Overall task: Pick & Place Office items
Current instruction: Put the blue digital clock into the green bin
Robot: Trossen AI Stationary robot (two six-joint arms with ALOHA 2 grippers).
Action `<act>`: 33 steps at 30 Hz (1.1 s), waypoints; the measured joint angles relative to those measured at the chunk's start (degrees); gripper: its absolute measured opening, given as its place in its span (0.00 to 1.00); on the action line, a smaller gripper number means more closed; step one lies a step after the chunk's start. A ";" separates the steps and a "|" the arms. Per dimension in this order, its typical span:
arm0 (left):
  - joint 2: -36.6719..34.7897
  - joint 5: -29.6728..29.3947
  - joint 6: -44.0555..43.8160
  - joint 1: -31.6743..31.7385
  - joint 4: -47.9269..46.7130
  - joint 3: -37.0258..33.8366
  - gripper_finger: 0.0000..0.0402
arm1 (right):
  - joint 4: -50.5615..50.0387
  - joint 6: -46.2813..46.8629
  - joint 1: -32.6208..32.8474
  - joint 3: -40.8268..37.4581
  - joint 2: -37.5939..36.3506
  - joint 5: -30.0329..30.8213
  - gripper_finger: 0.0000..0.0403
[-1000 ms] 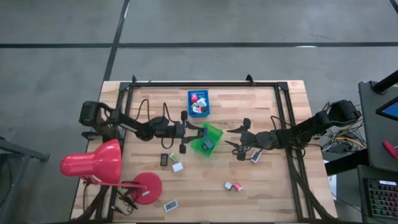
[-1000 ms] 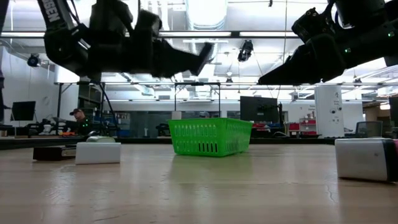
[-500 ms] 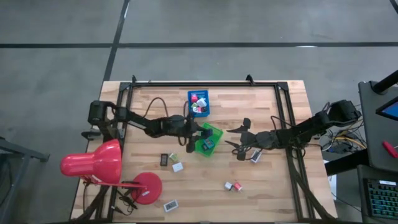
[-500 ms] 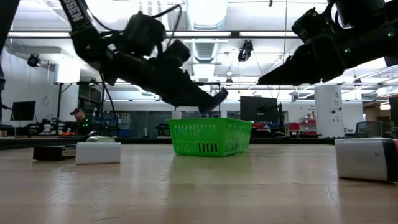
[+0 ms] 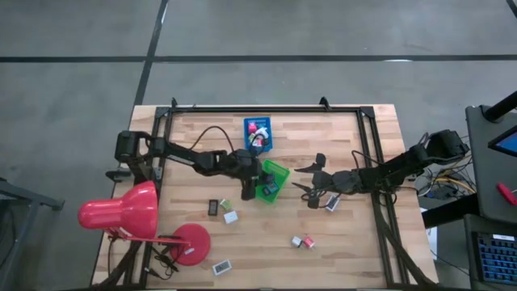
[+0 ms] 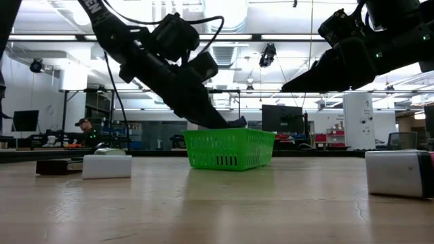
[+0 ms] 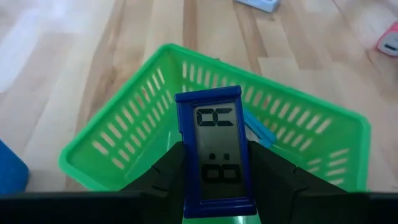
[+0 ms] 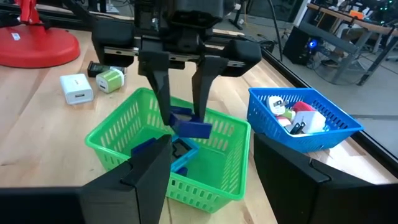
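1. Since the earlier frame the left arm has swung over and dipped, bringing the left gripper [image 5: 260,179] from above the green tray [image 5: 277,171] down to its rim; the right arm has not shifted.
2. The left gripper's jaws are clenched on a small blue rectangular item with a grey display [image 7: 216,151], which stands upright between the two fingers [image 7: 168,171], its top end poking out past the fingertips.
3. In the right wrist view that same blue item [image 8: 188,126] hangs at the fingertips, just inside the tray's mouth, above other blue and dark pieces lying on the tray's bottom.
4. The right gripper [image 5: 308,188] hovers off the tray's far side from the left gripper, jaws spread and empty, with a white item [image 5: 332,203] on the table just beside it.
5. The blue tray [image 8: 314,135], behind the left jaws, holds white, red and green pieces.
6. More small items lie well apart from both sets of jaws: a white block [image 8: 77,88] and a green one [image 8: 111,79].
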 joint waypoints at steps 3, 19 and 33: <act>0.00 2.49 0.18 -0.01 -1.13 0.22 0.34 | 0.00 0.00 0.00 0.00 0.00 0.07 0.55; 0.00 4.55 0.46 -0.01 -3.50 0.32 0.34 | 0.07 -0.02 0.00 0.00 0.00 0.06 0.55; 0.00 4.69 0.57 -0.01 -4.23 0.16 0.34 | 0.07 0.00 0.00 0.00 0.00 0.03 0.55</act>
